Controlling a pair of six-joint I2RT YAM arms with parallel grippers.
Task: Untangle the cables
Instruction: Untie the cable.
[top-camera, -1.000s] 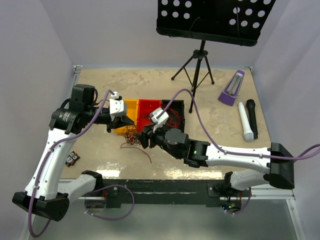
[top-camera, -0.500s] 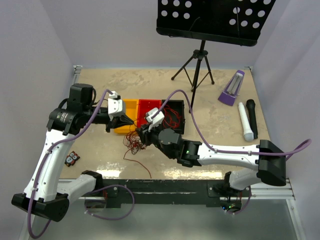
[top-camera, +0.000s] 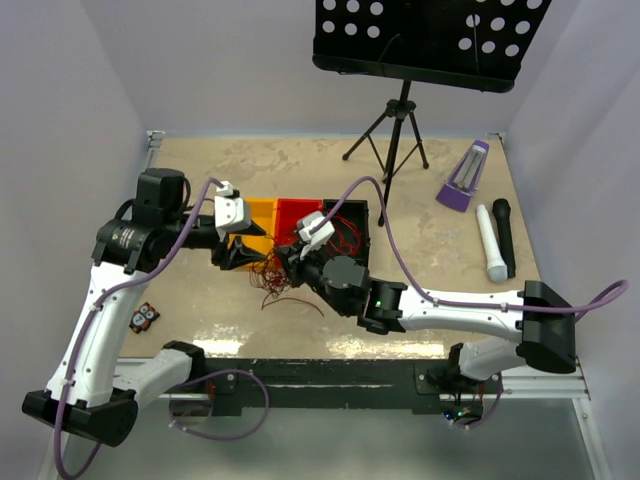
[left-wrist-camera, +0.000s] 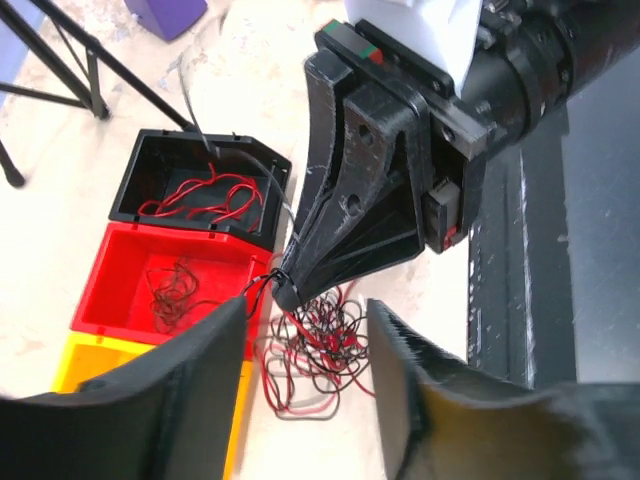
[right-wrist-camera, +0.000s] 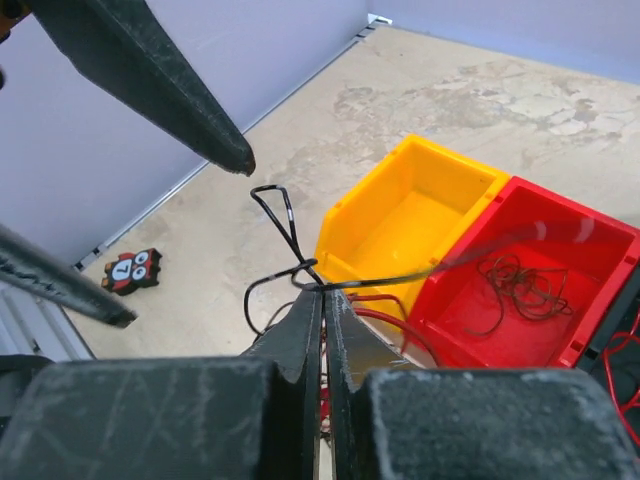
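The cables (top-camera: 277, 283), red and dark, hang in a loose tangle above the counter (top-camera: 430, 200) in front of the yellow bin (top-camera: 263, 212). Their crossings are too fine to sort out and are partly hidden under the right arm. The right fingers (right-wrist-camera: 300, 335), pointing nearly level, pinch one dark strand of the tangle. The left fingers (left-wrist-camera: 190, 375) hover close by, spread wide.

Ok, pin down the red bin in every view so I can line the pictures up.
Top external: the red bin sits at the centre of the picture, partly covered.
Left wrist: left of centre, with dark cables inside.
Right wrist: at the right edge, with the same dark cables inside.
Shared landmark: the yellow bin right against its side.
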